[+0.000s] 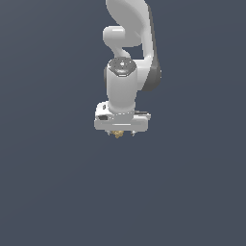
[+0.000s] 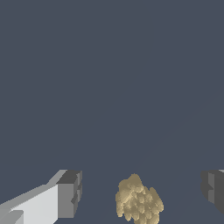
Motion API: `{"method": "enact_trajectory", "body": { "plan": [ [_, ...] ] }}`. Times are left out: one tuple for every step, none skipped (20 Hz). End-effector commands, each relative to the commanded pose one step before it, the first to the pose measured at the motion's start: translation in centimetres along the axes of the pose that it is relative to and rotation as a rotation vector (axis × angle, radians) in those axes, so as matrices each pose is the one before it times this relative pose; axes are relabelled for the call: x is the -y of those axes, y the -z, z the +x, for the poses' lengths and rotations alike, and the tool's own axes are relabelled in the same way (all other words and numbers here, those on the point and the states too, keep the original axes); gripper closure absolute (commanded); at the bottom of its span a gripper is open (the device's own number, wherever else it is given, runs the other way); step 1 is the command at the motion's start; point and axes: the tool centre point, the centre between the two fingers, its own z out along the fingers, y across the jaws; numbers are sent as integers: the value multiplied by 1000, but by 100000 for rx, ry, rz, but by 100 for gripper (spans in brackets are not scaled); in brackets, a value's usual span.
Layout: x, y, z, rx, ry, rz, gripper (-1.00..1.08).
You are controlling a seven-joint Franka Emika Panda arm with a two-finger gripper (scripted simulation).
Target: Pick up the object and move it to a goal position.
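object point(image 2: 138, 202): golden-tan, rough, lumpy | fingers point(image 2: 70, 194): matt grey pads

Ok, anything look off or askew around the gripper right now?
Nothing stands out. The gripper is open, its fingertips well apart on either side of the golden-tan object, touching neither. No damage or spill shows.

The object point(image 2: 138, 202) lies between the gripper's point(image 2: 142, 194) spread fingers point(image 2: 70, 194), touching neither.

Sim scene, no real room — flat slate-grey backdrop, rendered arm point(image 1: 129, 53).
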Motion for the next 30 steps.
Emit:
{"method": "enact_trajectory", "body": {
  "plan": [
    [-1,0,0,0,0,0,-92],
    [-35,-3,19,0,0,0,-92],
    [-109,79,34,-138,-8,3,-92],
    [-180,101,63,-182,-13,5,-92],
    [-250,137,87,-248,-16,6,-92],
    [-320,170,110,-308,-18,5,-92],
    [-380,205,127,-371,-17,2,-92],
    [-338,178,111,-324,-8,-1,-92],
    [-263,142,83,-258,0,-3,-92],
    [-187,100,58,-183,7,-3,-92],
    [-113,51,35,-97,11,-2,-92],
    [-48,-4,16,0,0,0,-92],
    [25,2,-14,0,0,0,-92],
    [83,-36,-19,69,-5,2,-92],
    [55,5,-8,0,0,0,-92],
    [-22,-2,-5,0,0,0,-92],
    [-18,-19,-13,14,137,2,-92],
    [-15,-24,-29,8,276,4,-92],
    [-16,-40,-46,19,408,6,-92],
    [-14,-56,-63,31,543,8,-92],
    [-13,-72,-80,43,675,11,-92],
    [-13,-87,-97,53,806,13,-92],
    [-13,-101,-113,63,934,16,-92],
    [-12,-114,-128,71,1056,19,-92],
    [-13,-125,-142,76,1169,22,-92],
    [-14,-137,-157,82,1293,26,-92],
    [-13,-148,-171,87,1409,29,-92],
    [-12,-159,-187,93,1524,33,-92],
    [-6,-173,-203,102,1656,38,-92],
    [-2,-185,-220,108,1782,44,-92]
  ]
}}
